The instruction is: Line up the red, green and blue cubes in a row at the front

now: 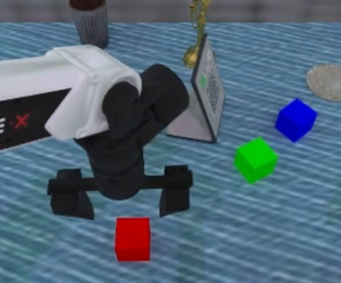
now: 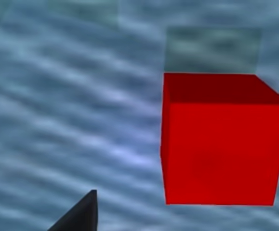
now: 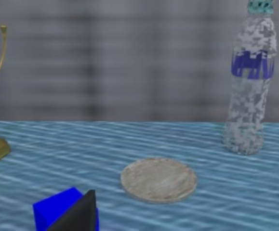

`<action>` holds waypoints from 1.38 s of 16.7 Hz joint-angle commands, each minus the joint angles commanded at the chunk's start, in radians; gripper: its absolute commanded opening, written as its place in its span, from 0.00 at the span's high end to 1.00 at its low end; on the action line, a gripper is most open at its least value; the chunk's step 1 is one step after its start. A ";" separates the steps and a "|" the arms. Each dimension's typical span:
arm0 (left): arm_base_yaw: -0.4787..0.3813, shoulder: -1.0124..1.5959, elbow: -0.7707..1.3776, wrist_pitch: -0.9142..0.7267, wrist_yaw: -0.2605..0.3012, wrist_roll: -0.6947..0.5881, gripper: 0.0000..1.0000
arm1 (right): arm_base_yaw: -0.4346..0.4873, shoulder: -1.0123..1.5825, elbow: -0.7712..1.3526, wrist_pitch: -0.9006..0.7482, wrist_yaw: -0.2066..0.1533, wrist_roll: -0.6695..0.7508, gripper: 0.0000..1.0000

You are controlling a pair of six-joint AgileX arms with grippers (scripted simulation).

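left hand [image 1: 120, 197] spread wide, empty, just behind glossy red cube [image 1: 132, 238] at surface's front edge | step: approaching red | next: descend, straddle it | green cube [image 1: 255, 159], blue cube [image 1: 295, 119] toward right edge

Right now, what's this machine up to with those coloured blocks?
The left arm's end effector hangs open just behind the red cube, which sits on the blue table near the front edge, touched by nothing. The green cube and blue cube lie apart farther back on the right, so no row is formed yet. The right arm is out of the top view; its wrist camera looks past the blue cube toward a grey disc.
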 joint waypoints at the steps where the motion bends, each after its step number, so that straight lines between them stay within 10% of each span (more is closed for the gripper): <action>1: 0.011 -0.019 -0.018 0.012 -0.002 0.002 0.00 | 0.008 0.020 0.020 -0.015 -0.001 -0.001 0.00; 10: 0.291 -0.593 -0.451 0.325 -0.015 0.106 0.00 | 0.161 0.678 0.594 -0.400 -0.001 -0.015 0.00; 23: 0.725 -1.574 -1.157 0.949 0.006 0.642 0.00 | 0.427 1.940 1.583 -1.089 0.000 -0.039 0.00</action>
